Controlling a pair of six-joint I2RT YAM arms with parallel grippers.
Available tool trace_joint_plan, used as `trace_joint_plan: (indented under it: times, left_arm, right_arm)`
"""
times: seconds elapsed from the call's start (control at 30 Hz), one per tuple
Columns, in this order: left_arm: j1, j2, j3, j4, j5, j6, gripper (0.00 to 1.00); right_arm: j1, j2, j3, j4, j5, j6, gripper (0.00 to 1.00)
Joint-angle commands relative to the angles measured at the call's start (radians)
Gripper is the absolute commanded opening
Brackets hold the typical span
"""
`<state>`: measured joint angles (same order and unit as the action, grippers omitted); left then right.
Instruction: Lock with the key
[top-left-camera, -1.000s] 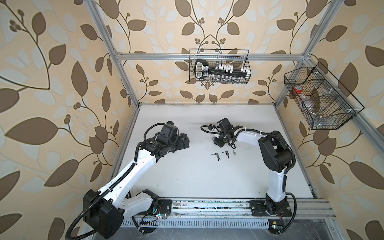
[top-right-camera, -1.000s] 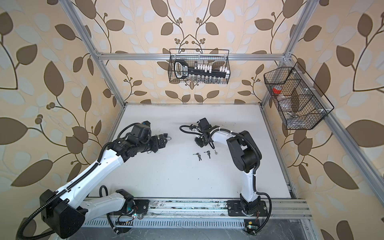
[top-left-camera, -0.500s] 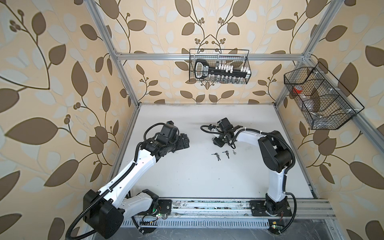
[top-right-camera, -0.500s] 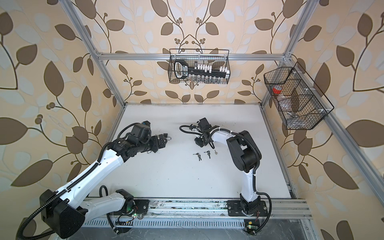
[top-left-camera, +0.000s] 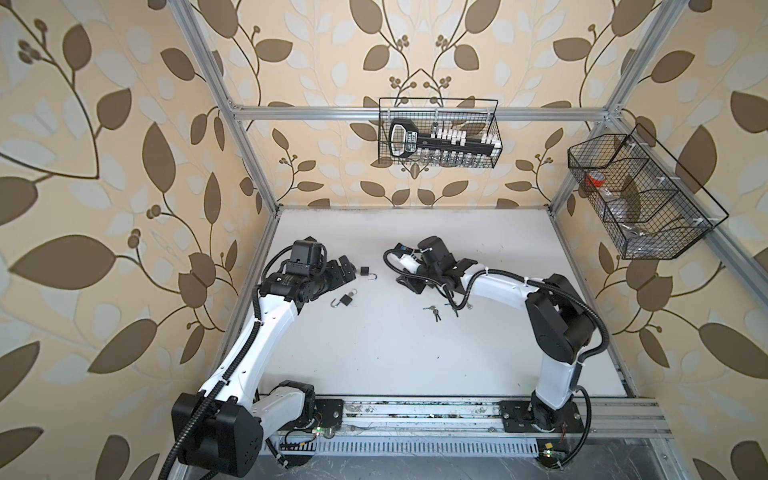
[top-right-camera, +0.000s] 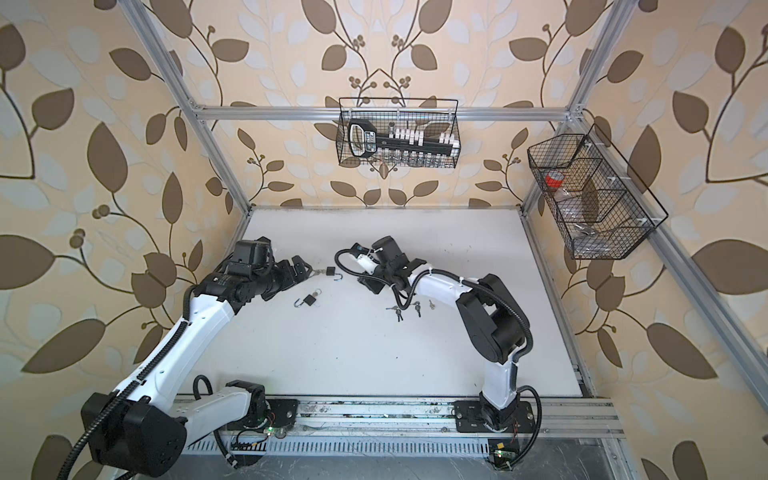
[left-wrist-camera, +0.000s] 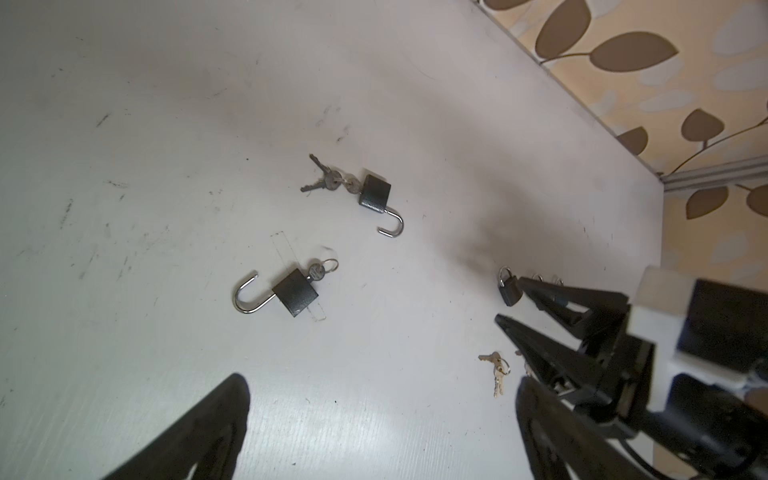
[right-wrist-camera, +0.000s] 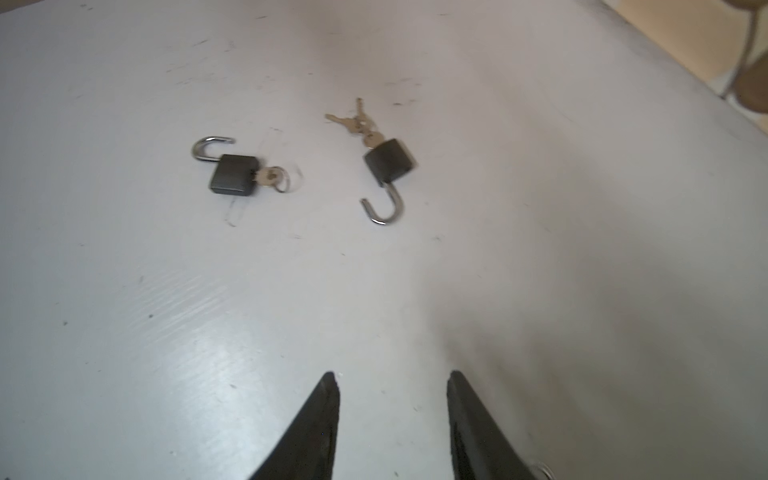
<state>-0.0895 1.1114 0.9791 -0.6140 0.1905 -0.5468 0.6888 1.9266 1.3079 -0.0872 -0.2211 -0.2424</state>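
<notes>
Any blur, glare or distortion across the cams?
Right wrist view: soft, padlock with one key smeared, sheen on the table. Left wrist view: that padlock crisp, left gripper fingers defocused, dark shadow patch on the table. Both top views: sharp, evenly lit, frame splayed by the wide lens.

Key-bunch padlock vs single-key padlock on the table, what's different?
Keys: the key-bunch padlock has one key inserted with spares on its ring; the single-key padlock carries only one.
Pose: in both top views the key-bunch padlock's shackle points right, the single-key padlock's left.
Place: the key-bunch padlock lies nearer the open left claw, the single-key padlock nearer the front.
Shared: dark bodies, open shackles, lying flat.
</notes>
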Motion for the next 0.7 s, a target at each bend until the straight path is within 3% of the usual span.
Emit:
trace_joint_plan:
  times: [0.0,0.13,0.27,0.43,0.67]
  left_arm:
    - [0.089,-0.056,-0.016,0.014,0.11,0.015,0.99]
    - [0.181,-0.084,-0.026,-0.007,0.143,0.018,0.99]
    - [0.247,-0.095,-0.03,-0.026,0.152,0.019,0.99]
    - [0.284,-0.117,-0.01,-0.062,0.159,0.039,0.99]
    - [0.299,-0.191,0.02,-0.097,0.153,0.067,0.99]
  right_arm:
    - [0.057,0.093,0.092,-0.023,-0.09,-0.07,0.44]
    - [0.105,0.204,0.237,-0.076,-0.101,-0.045,0.43]
    - [0.192,0.304,0.367,-0.086,0.026,0.061,0.44]
    - [0.237,0.375,0.452,-0.057,-0.085,0.034,0.43]
    - [0.225,0.568,0.748,-0.222,-0.226,0.041,0.48]
